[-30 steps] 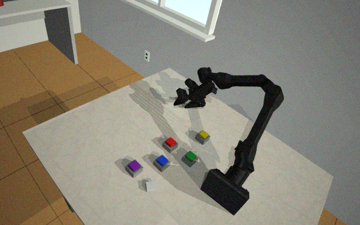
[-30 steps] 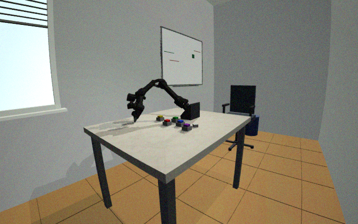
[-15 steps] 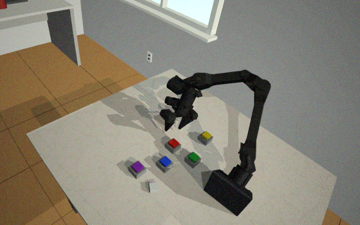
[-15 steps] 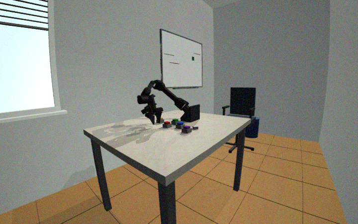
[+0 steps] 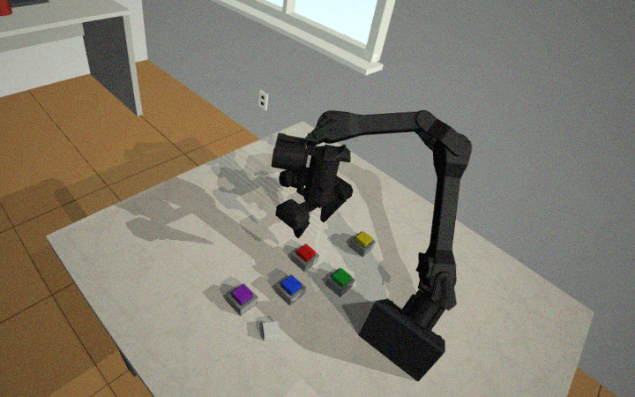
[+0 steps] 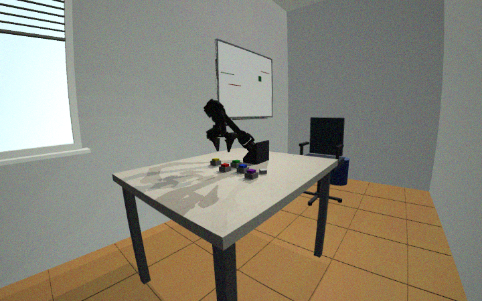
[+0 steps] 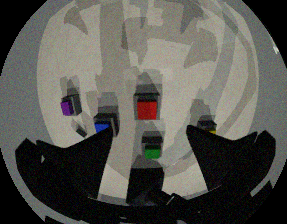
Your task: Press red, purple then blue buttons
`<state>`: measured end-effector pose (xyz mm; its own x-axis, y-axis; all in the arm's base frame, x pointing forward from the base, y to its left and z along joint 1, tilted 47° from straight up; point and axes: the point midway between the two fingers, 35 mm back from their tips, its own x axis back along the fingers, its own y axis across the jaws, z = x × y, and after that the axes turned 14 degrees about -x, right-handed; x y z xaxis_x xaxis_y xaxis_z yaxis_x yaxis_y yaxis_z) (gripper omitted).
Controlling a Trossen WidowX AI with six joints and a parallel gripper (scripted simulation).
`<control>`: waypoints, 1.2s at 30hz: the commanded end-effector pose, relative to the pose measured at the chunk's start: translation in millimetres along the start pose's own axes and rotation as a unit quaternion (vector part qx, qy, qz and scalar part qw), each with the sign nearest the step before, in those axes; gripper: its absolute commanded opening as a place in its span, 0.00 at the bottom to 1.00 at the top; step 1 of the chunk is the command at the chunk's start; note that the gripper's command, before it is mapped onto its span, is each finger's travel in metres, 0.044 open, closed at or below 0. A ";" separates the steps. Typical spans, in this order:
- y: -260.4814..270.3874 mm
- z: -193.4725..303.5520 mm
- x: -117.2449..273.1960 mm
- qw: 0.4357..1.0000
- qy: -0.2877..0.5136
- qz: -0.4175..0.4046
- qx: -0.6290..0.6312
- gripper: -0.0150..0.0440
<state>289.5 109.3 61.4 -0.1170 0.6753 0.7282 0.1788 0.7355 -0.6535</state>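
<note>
The red button (image 5: 305, 252) (image 6: 224, 164) (image 7: 147, 109) sits on a grey base, raised. The purple button (image 5: 242, 294) (image 6: 251, 170) (image 7: 67, 108) stands nearest the table's left edge in the top view. The blue button (image 5: 290, 285) (image 6: 242, 166) (image 7: 101, 127) stands between the purple and green ones; in the wrist view a finger partly covers it. My gripper (image 5: 311, 228) (image 6: 223, 150) (image 7: 150, 131) is open and empty, pointing down, well above the table. In the wrist view the red button shows between the fingertips, a little beyond them.
The green button (image 5: 341, 276) (image 6: 235, 161) (image 7: 152, 152) stands beside the blue one, nearer the arm's base. The yellow button (image 5: 363, 238) (image 6: 215, 159) (image 7: 210, 132) stands beyond it toward the wall. A small white block (image 5: 271, 331) (image 6: 263, 171) lies near the purple button on the table (image 5: 507, 316) (image 6: 265, 194).
</note>
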 end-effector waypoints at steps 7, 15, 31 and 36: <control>5.5 8.0 5.9 1.000 -0.022 0.021 0.007 0.84; 2.2 6.3 -45.2 0.999 -0.022 0.023 0.007 0.49; 2.2 6.3 -45.2 0.999 -0.022 0.023 0.007 0.29; 2.2 5.8 -51.0 0.999 -0.022 0.023 0.007 0.29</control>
<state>289.1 81.2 24.2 -0.1531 0.7060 0.6915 0.1724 0.7081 -0.6848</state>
